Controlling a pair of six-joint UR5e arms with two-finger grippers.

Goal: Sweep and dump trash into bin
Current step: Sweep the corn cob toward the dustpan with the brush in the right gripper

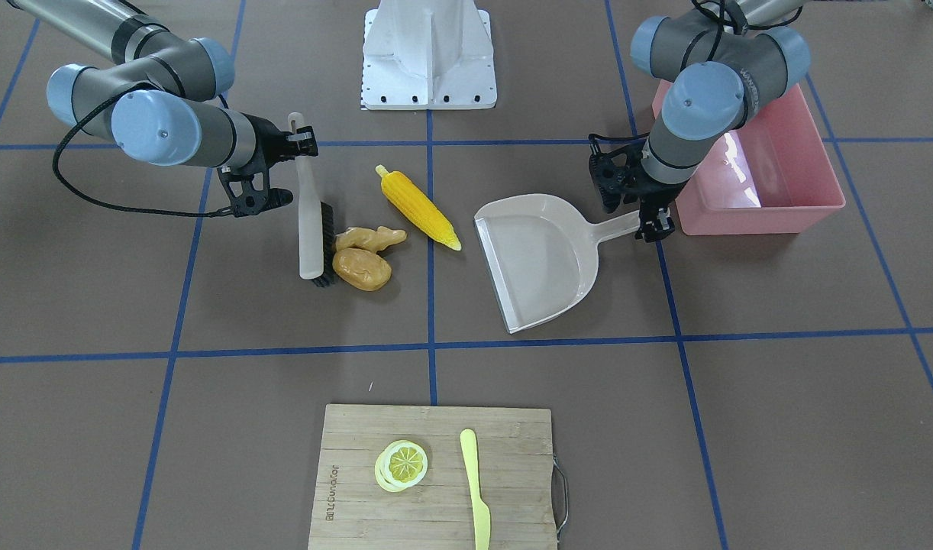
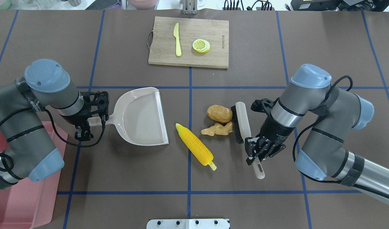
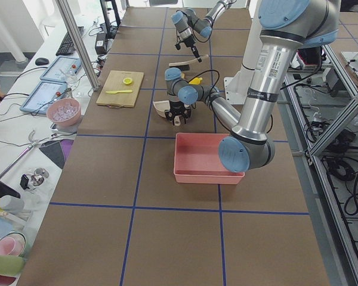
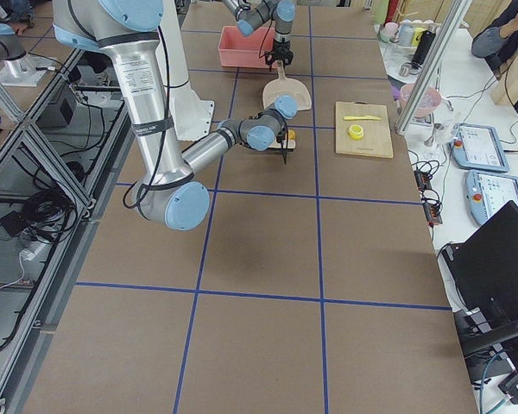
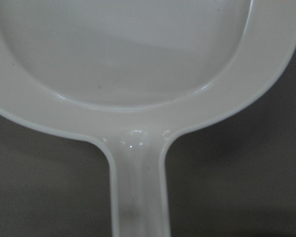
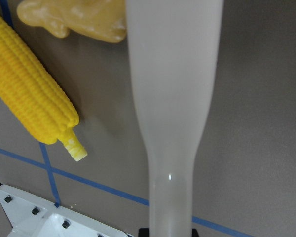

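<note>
The yellow corn cob (image 2: 196,147) lies mid-table, with the tan ginger root (image 2: 217,129) and the brown potato (image 2: 219,113) to its right. Both touch the black bristles of a white brush (image 2: 242,122). My right gripper (image 2: 259,151) is shut on the brush's handle (image 6: 172,123). The corn (image 6: 29,94) and ginger (image 6: 84,19) show in the right wrist view. My left gripper (image 2: 86,122) is open over the handle (image 5: 138,187) of the empty beige dustpan (image 2: 140,116), whose mouth faces the corn. The pink bin (image 2: 25,197) stands at the near left, partly under my left arm.
A wooden cutting board (image 2: 188,41) at the far middle carries a lemon slice (image 2: 201,45) and a yellow knife (image 2: 177,39). The robot's white base plate (image 1: 428,53) is at the near middle edge. Blue tape lines cross the brown table.
</note>
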